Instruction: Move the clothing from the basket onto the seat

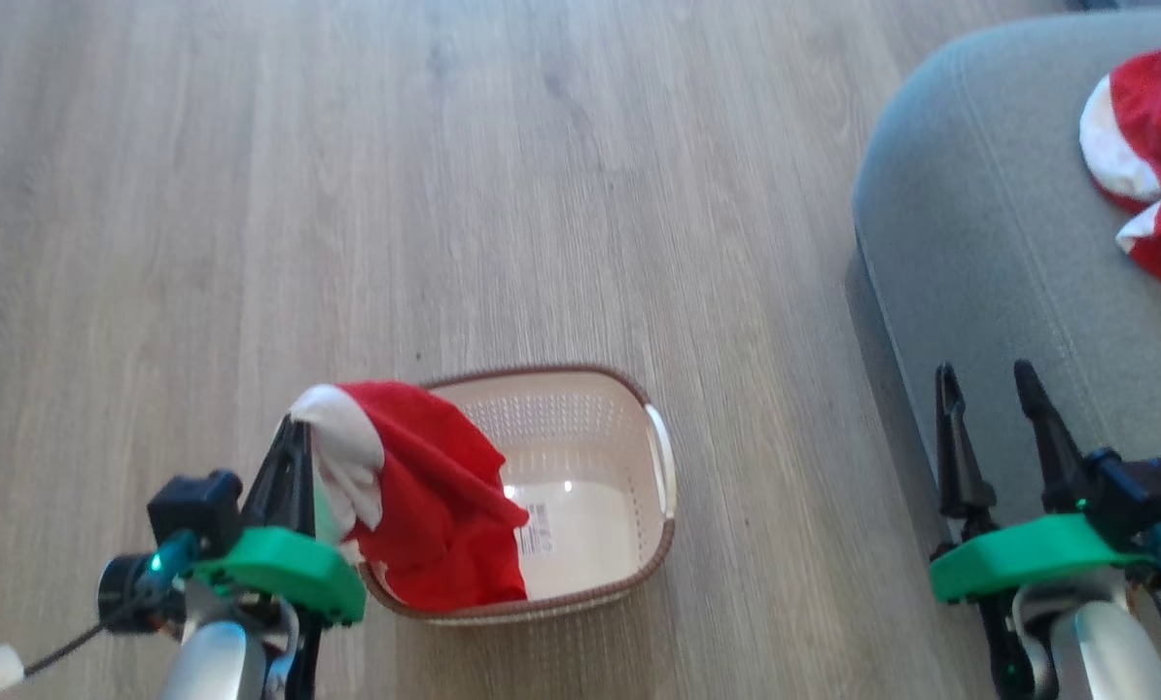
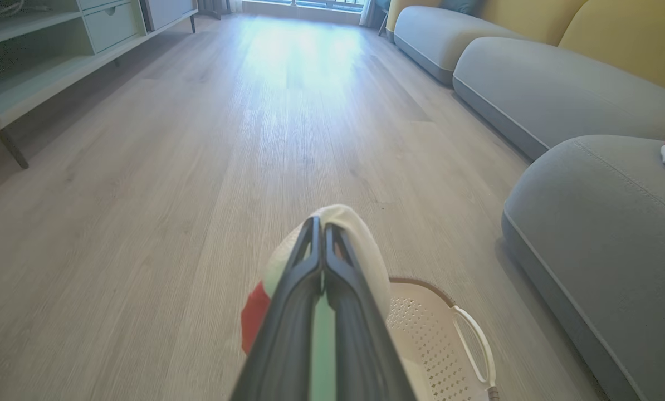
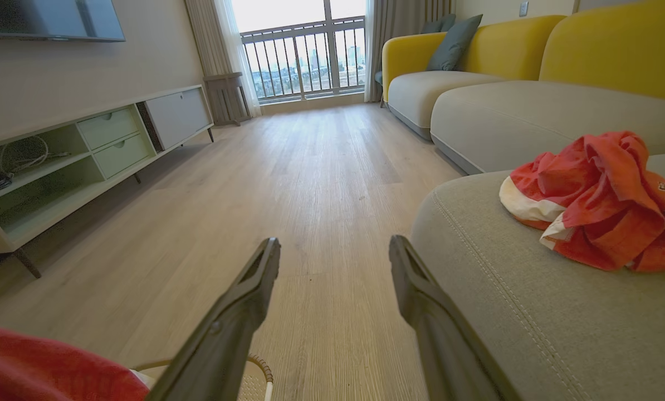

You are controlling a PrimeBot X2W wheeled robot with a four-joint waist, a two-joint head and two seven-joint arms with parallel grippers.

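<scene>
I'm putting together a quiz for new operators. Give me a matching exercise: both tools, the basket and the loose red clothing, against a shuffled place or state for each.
Things:
1. left tool
2. right tool
3. basket
4. loose red clothing

Places or states:
A. lying on the grey seat
B. open, holding nothing
C. standing on the wooden floor
D. shut on a red and white garment

Pairs: 1-D, 2-B, 3-C, 4-A

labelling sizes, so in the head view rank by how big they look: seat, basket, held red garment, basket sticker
1. seat, though cut by the frame edge
2. basket
3. red garment, held nearer the camera, so real size unsure
4. sticker
</scene>
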